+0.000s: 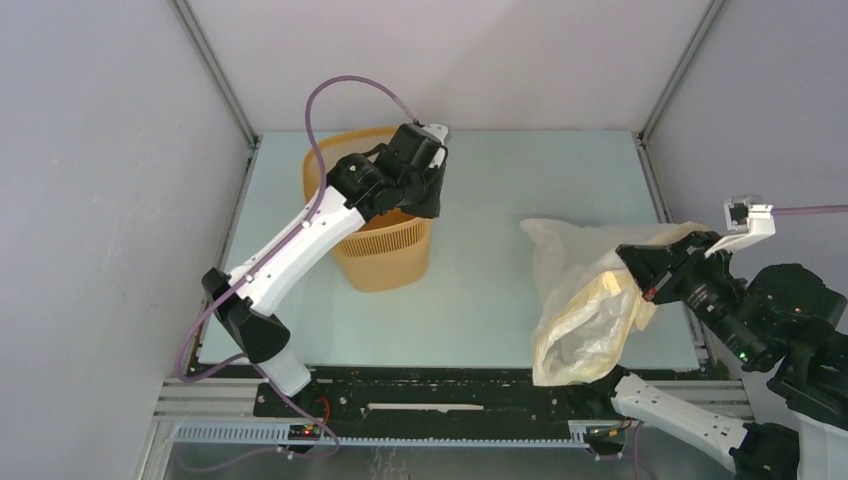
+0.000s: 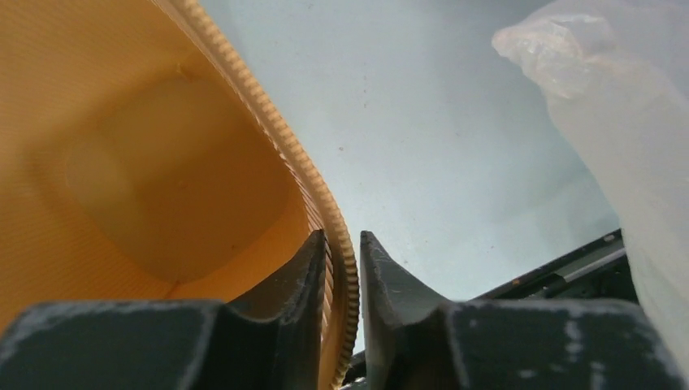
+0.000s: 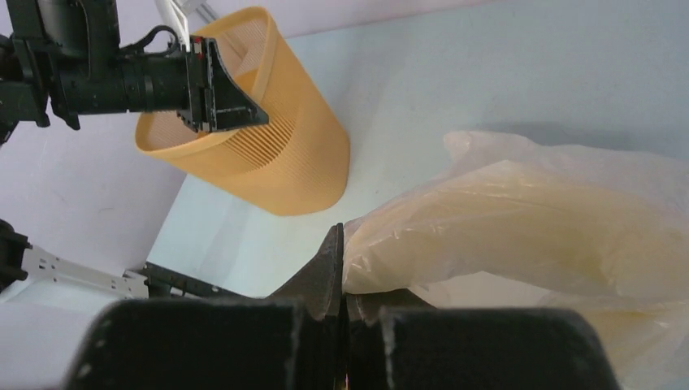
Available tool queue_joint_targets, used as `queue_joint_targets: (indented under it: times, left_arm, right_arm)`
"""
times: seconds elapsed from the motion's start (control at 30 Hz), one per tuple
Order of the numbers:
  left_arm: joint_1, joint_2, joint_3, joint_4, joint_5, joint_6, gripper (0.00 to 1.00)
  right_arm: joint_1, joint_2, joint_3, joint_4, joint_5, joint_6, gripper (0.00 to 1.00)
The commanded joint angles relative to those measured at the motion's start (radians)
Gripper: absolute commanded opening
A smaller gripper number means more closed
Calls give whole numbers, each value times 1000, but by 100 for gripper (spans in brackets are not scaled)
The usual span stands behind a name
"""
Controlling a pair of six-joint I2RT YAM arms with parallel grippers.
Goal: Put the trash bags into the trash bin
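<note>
The yellow-orange mesh trash bin (image 1: 385, 250) stands at the back left of the table. My left gripper (image 1: 425, 195) is slightly open around the bin's rim (image 2: 341, 244), one finger inside the wall and one outside. The bin also shows in the right wrist view (image 3: 276, 146). The cream-white translucent trash bag (image 1: 590, 300) hangs crumpled at the right, lifted off the table. My right gripper (image 1: 645, 275) is shut on the bag's edge (image 3: 487, 236), and the plastic drapes over its right finger. The bag's far end shows in the left wrist view (image 2: 617, 122).
Grey walls with metal corner posts enclose the pale blue table (image 1: 500, 200). A black rail (image 1: 450, 390) runs along the near edge by the arm bases. A purple cable (image 1: 340, 90) loops above the left arm.
</note>
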Motion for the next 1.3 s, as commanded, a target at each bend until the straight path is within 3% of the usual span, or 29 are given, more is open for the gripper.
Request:
queue_joint_targets:
  times: [0.0,0.07,0.17,0.33,0.5,0.67,0.8,1.1,1.2,1.27]
  left_arm:
    - [-13,-41,-1,12,118,-76,42]
    - [-16,-64,19,4,128,-83,58]
    - [-20,-99,89,-31,133,-85,70]
    - [-18,-166,232,-96,107,-80,81]
    - [19,-293,153,-111,-42,-122,95]
    - [30,-326,78,-38,-58,-182,90]
    - [3,-249,51,12,-58,-170,89]
    - [-93,154,439,-318,-272,-43,87]
    - [-105,178,390,-297,-294,-74,77]
    - [-109,198,369,-285,-280,-81,62]
  right_arm:
    - [-6,56,59,87,52,-24,0]
    - [-7,77,82,114,60,-51,0]
    - [-7,120,104,193,87,-122,0]
    - [-5,255,242,298,85,-198,0]
    - [-1,358,375,358,-13,-202,0]
    - [4,372,415,374,-46,-145,0]
    - [5,335,412,378,-57,-59,0]
    - [4,223,378,285,14,5,0]
    - [4,165,338,274,51,21,0]
    - [3,144,326,263,65,26,0]
